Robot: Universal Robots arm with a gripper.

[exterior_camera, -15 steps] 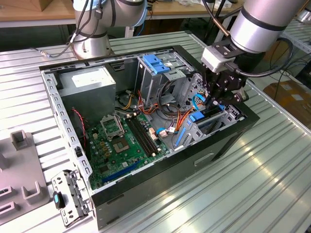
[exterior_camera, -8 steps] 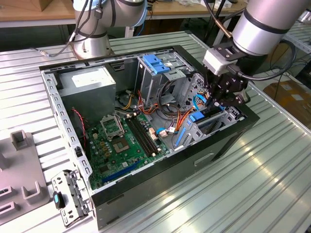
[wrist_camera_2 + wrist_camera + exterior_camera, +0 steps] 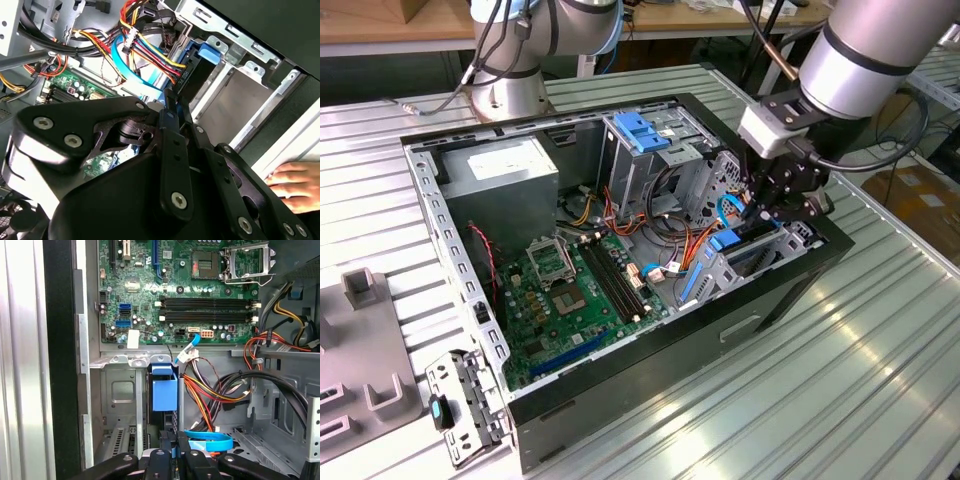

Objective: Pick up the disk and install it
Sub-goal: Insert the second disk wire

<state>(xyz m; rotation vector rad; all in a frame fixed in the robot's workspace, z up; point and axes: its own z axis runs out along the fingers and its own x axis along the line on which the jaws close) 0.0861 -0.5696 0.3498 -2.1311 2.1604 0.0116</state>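
Green motherboard (image 3: 165,295); blue latch (image 3: 164,395); black tool (image 3: 172,460).

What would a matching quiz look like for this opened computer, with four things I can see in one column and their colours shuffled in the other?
Things:
1. motherboard
2. power supply box
3. flat data cable
4. gripper

Colours:
A. grey, with a white label
B. black
C. green
D. blue

Pairs: 1-C, 2-A, 3-D, 4-B.
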